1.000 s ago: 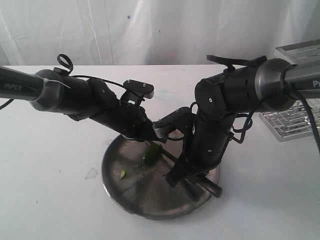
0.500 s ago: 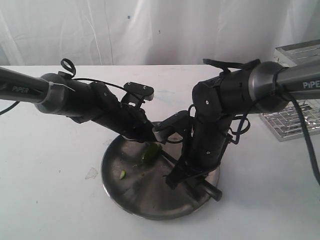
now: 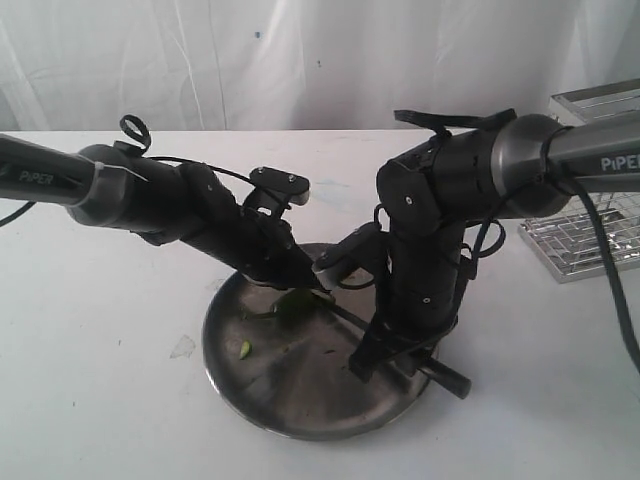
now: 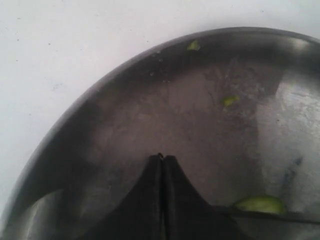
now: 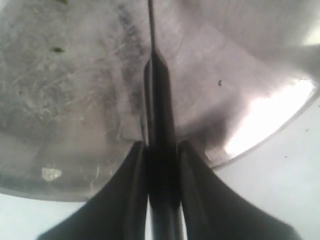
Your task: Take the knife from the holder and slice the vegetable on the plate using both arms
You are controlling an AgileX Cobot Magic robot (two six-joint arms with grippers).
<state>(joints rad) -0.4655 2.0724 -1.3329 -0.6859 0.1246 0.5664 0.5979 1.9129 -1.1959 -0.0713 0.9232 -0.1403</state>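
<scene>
At the left of the exterior view the left gripper (image 3: 305, 278) reaches down to the upper middle of the steel plate (image 3: 218, 340). The left wrist view shows its fingertips (image 4: 159, 162) pressed together with nothing between them. That suits pinning rather than pinching: the closed tip sits at the upper end of the dark green chilli pepper (image 3: 293, 306), probably to steady it for the cut, though whether it touches the pepper or only rests just beside it is unclear. A pale cut-off bit (image 3: 246, 348) lies apart, toward the plate's left rim. Right of centre, the right gripper (image 3: 385, 352) clamps the black handle of the knife (image 3: 345, 316). The blade runs up-left across the plate to the pepper, laid low so that a draw would slice it, and the handle end sticks out over the plate's lower right rim. The wire holder (image 3: 590, 235) stands empty at the right edge. Compared with a second ago, the knife has been drawn toward the lower right, the right arm has leaned left, and the left tip has barely moved.
</scene>
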